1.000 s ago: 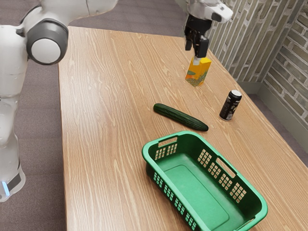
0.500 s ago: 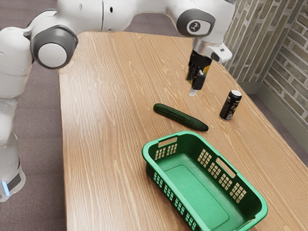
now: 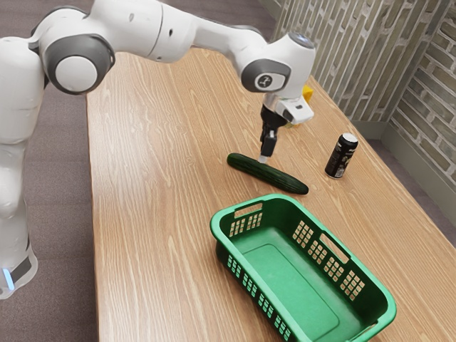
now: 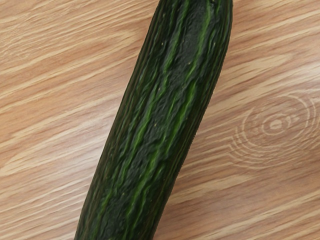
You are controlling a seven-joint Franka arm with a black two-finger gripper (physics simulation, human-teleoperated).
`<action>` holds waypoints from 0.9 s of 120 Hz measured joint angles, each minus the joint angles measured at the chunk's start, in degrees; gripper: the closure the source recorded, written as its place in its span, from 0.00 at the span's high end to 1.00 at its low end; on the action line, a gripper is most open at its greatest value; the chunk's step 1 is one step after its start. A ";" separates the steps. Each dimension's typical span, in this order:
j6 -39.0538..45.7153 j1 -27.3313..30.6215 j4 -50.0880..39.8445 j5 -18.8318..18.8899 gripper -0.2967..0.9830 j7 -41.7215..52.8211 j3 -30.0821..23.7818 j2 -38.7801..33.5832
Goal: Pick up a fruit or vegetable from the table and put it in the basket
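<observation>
In the exterior view my gripper (image 3: 264, 158) points down over the middle of the dark green cucumber (image 3: 278, 179), its tip at or just above the far side. Whether the fingers stand apart cannot be made out from this side. The cucumber lies flat on the table, and in the wrist view the cucumber (image 4: 157, 120) runs lengthwise beneath my hand, with wood grain on both sides. The green basket (image 3: 229, 214) stands on the table, close to the cucumber's nearer end, with its bare floor showing.
A black can (image 3: 342, 156) stands upright toward the exterior view's right. Behind my hand, a yellow carton (image 3: 307, 93) is mostly hidden by the arm. The table (image 3: 153, 185) stretches toward the arm's base, and a brick wall rises beyond its far edge.
My hand has come away from the yellow carton, moving down and toward the exterior view's left, to the cucumber. Cucumber, basket and can have stayed where they were.
</observation>
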 joint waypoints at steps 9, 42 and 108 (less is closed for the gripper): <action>1.58 -0.01 -1.15 0.11 0.77 1.77 -0.09 -0.02; 4.67 0.07 -2.56 0.09 0.77 6.66 -0.21 0.36; 7.86 0.25 -3.81 -1.30 0.77 11.74 -0.07 3.24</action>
